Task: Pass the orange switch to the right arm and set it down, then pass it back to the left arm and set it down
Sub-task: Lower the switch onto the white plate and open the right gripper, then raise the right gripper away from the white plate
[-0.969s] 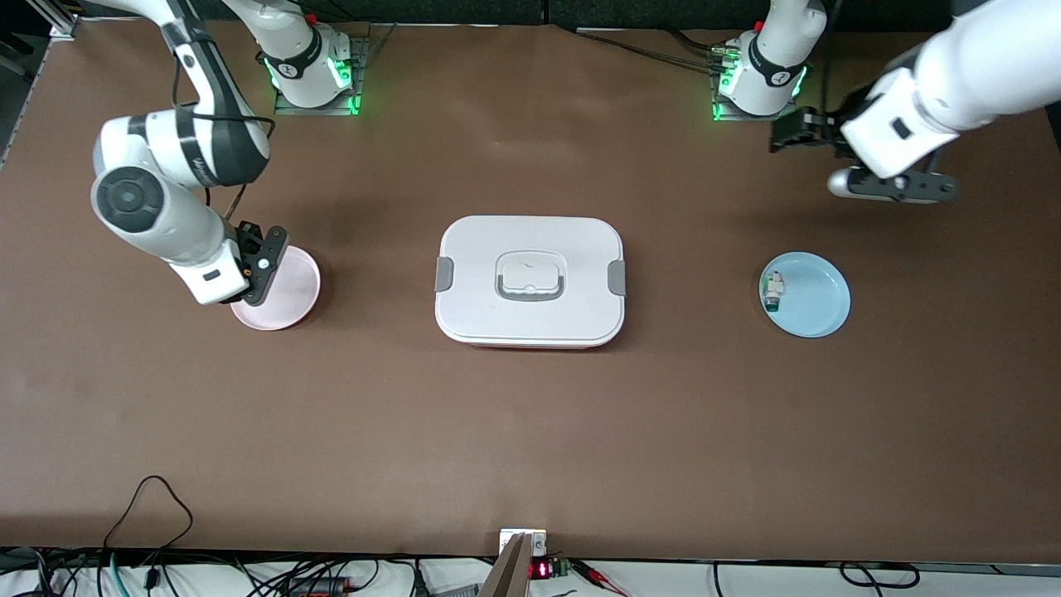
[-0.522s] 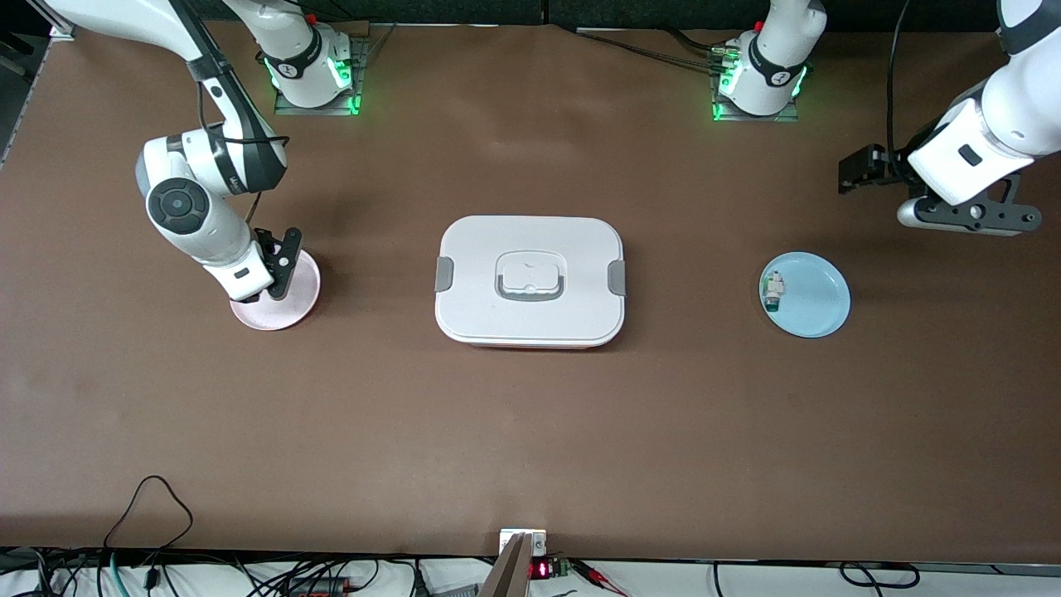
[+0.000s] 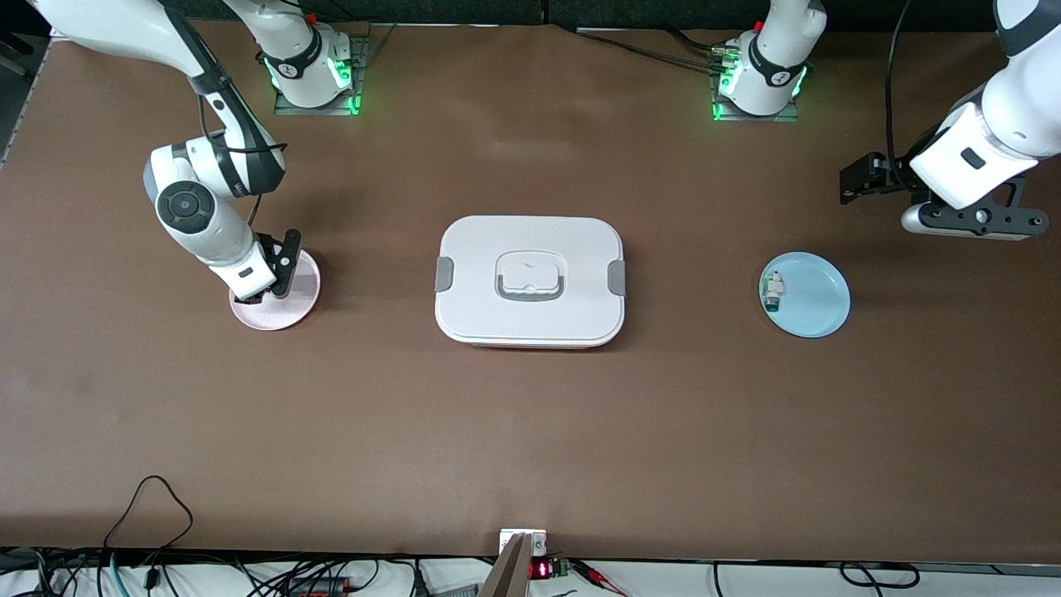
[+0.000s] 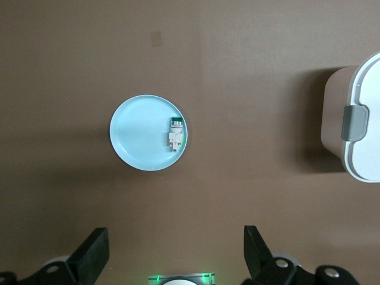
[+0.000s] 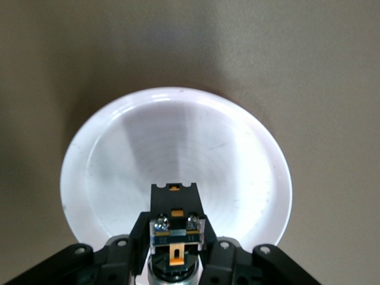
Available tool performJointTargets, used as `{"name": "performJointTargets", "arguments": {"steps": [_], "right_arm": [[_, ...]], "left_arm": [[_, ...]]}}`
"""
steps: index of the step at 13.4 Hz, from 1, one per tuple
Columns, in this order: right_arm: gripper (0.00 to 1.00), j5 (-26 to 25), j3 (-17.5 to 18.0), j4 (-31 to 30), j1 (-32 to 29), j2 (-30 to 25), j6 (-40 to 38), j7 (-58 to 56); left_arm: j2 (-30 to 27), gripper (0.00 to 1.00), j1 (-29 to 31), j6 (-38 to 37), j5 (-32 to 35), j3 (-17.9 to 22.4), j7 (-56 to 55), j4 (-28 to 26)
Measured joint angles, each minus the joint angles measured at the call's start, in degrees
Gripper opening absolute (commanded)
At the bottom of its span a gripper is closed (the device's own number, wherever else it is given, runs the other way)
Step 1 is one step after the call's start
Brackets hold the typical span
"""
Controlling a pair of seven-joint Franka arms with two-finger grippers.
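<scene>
switch held over the pink plate, other arm waiting

the right gripper [image 3: 267, 286] hangs low over the pink plate [image 3: 297, 300], which lies toward the right arm's end of the table [image 3: 530, 431]. its jaws are closed on the orange switch [image 5: 174, 228], a small black part with orange bits that shows clamped between the fingers in the right wrist view, with the plate's pale bowl [image 5: 225, 160] directly beneath it. from the front the switch itself is hidden by the gripper.

the left gripper [image 3: 862, 176] is up in the air over bare table toward the left arm's end, with its jaws wide apart and nothing between them; its two fingers [image 4: 89, 255] show at the edge of the left wrist view. this arm waits.

the blue plate [image 3: 816, 303] lies toward the left arm's end, and a small white-and-green part [image 3: 772, 293] rests in it near the rim that faces the box. the same plate [image 4: 139, 139] and part [image 4: 176, 134] show in the left wrist view.

the white box [image 3: 530, 280] stands closed in the middle of the table, between the two plates and well apart from both. its lid has a grey-edged handle and grey clips at the two short sides, and one clip [image 4: 352, 122] shows in the left wrist view.
</scene>
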Motion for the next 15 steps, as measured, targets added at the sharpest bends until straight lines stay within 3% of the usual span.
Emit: {"name": "performJointTargets", "arguments": {"steps": [5,6,7,15], "right_arm": [[0.36,-0.4,-1.05,-0.02,-0.36,2.86,3.22,0.0],[0.61,-0.42,-1.12,-0.02,-0.4,3.07,3.4,0.0],[1.0,-0.42,-1.14,-0.02,-0.42,3.12,3.43,0.13],[1.0,0.08,-0.8,1.85,-0.37,-0.75,1.27,10.97]], "left_arm": [[0.01,1.0,-0.33,0.25,0.0,-0.81,-1.13,0.12],[0.06,1.0,-0.21,0.32,0.0,-0.69,-1.17,0.18],[0.14,1.0,0.01,0.39,0.05,-0.54,-1.18,0.21],[1.43,1.0,4.95,0.61,0.16,-0.86,-4.38,1.51]]}}
